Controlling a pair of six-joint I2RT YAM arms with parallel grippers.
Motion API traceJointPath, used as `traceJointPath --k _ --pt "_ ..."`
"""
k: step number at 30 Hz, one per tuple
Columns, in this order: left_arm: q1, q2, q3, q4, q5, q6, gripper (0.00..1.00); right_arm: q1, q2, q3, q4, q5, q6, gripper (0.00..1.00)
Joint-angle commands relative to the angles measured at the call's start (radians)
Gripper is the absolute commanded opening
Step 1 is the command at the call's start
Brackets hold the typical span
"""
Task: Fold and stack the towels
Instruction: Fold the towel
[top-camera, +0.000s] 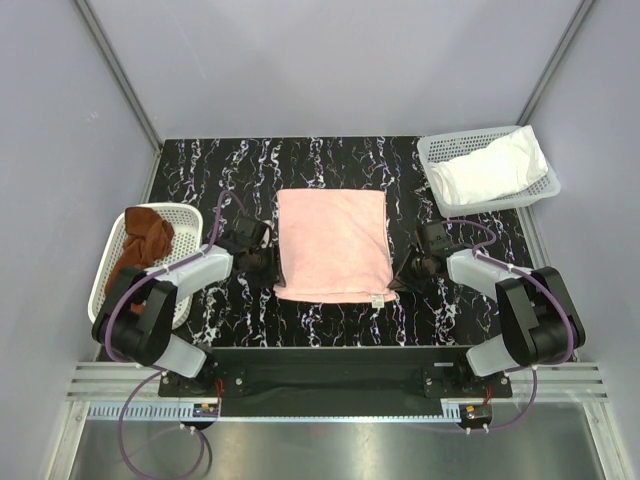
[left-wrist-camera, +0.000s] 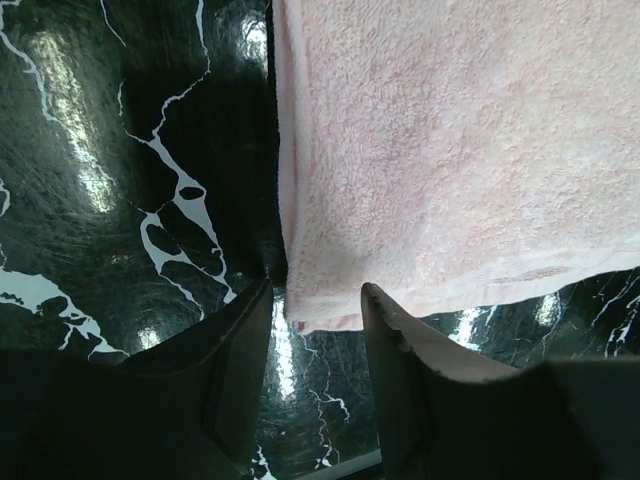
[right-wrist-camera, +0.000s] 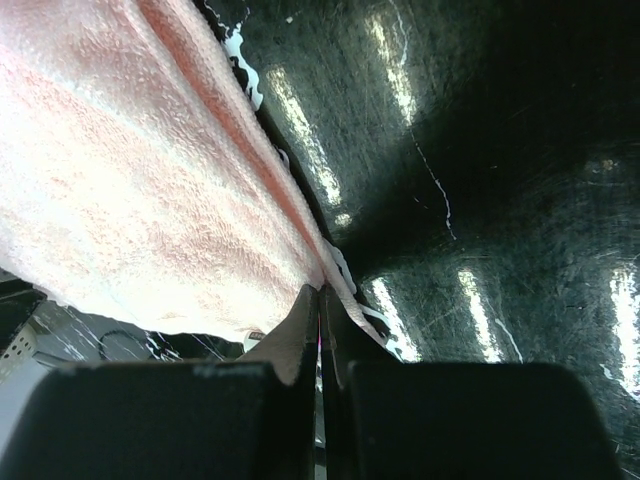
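Observation:
A pale pink towel lies flat and folded in the middle of the black marbled table. My left gripper stands open at its near left corner; in the left wrist view that corner of the towel sits just ahead of the gripper, between the tips. My right gripper is shut on the towel's right edge; the right wrist view shows the gripper pinching the pink cloth. A rust-brown towel lies crumpled in the left basket. A white towel lies in the right basket.
A white mesh basket sits at the table's left edge beside my left arm. Another white mesh basket stands at the back right corner. Grey walls enclose the table on three sides.

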Motion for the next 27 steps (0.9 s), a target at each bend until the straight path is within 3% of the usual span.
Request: traceJointPath --k 1,6,10,12,25,27 --pt "-0.005 -0.014 -0.036 0.072 -0.012 -0.015 0.43 0.011 -0.025 -0.004 0.007 0.023 0.013 0.00" --pt "-0.005 -0.016 -0.024 0.061 -0.016 -0.011 0.28 0.010 -0.023 0.003 0.000 0.031 0.008 0.00" --pt "-0.005 -0.023 0.014 0.026 -0.040 -0.001 0.05 0.010 -0.033 0.017 -0.022 0.044 0.001 0.00" --pt "-0.007 -0.019 0.036 0.000 -0.038 0.006 0.00 0.010 -0.039 0.031 -0.058 0.070 -0.018 0.00" --pt "-0.008 -0.005 0.149 -0.089 0.036 0.014 0.00 0.010 -0.073 0.204 -0.206 0.104 -0.107 0.00" --pt "-0.010 -0.010 0.244 -0.172 0.071 0.014 0.00 0.008 -0.050 0.273 -0.329 0.098 -0.145 0.00"
